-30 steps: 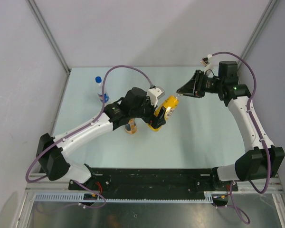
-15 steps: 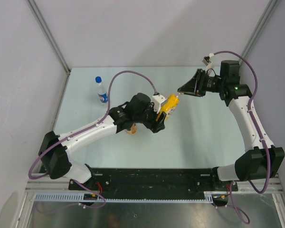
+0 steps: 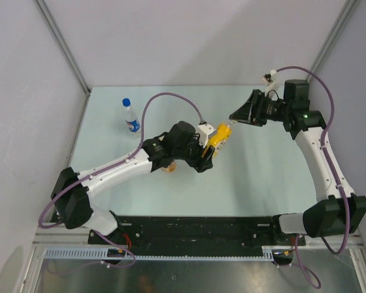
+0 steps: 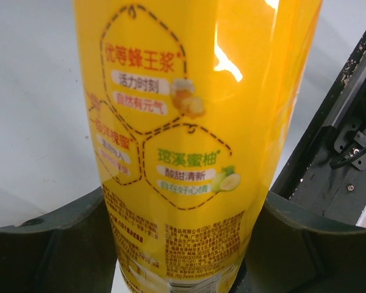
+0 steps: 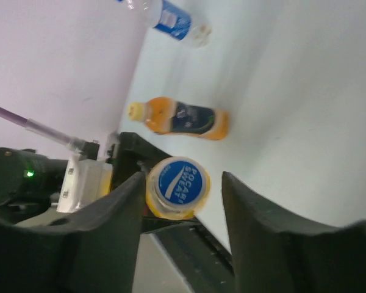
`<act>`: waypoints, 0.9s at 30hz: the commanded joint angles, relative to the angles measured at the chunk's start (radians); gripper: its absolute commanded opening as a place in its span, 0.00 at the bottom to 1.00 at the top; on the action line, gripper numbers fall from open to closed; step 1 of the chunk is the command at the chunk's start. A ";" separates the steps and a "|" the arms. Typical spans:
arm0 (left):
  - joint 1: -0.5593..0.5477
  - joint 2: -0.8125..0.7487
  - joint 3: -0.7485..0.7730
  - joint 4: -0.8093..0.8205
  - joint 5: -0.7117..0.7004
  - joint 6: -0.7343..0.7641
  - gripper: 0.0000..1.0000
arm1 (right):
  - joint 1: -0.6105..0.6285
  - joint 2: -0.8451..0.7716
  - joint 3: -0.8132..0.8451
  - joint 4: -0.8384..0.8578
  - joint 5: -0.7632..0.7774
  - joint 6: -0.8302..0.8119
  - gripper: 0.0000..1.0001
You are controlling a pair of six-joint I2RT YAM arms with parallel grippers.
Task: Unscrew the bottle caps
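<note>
My left claw (image 3: 206, 149) is clamped round the yellow juice bottle (image 4: 183, 122), holding it tilted over the worktop (image 3: 262, 177). My right claw (image 3: 234, 116) stands open astride its blue cap (image 5: 178, 182).

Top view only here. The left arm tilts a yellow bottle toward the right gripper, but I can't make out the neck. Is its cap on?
Observer: Yes. The right wrist view shows a blue cap on the yellow bottle, lettered POCARI SWEAT.
Operator: Is the right gripper clamping it?
Observer: No. The right gripper has its fingers either side of the cap, with a gap on each side.
Operator: And the left grip?
Observer: In the left wrist view, the left gripper presses against both sides of the bottle.
</note>
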State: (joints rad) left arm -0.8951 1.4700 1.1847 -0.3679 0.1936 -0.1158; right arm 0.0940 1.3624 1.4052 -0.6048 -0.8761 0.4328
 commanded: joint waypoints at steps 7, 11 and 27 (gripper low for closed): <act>-0.020 -0.063 -0.033 -0.002 -0.096 -0.031 0.38 | 0.013 -0.321 -0.041 0.134 0.516 0.053 0.99; -0.033 -0.085 -0.044 0.001 -0.122 -0.027 0.38 | -0.044 -0.311 -0.062 0.189 0.383 0.145 0.99; -0.058 -0.170 -0.085 -0.001 -0.308 -0.056 0.39 | 0.091 -0.295 -0.081 0.125 0.579 0.210 0.99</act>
State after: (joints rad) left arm -0.9386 1.3575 1.1057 -0.3878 -0.0143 -0.1474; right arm 0.1032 1.0691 1.3029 -0.4896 -0.3828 0.6014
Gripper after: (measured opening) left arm 0.700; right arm 0.993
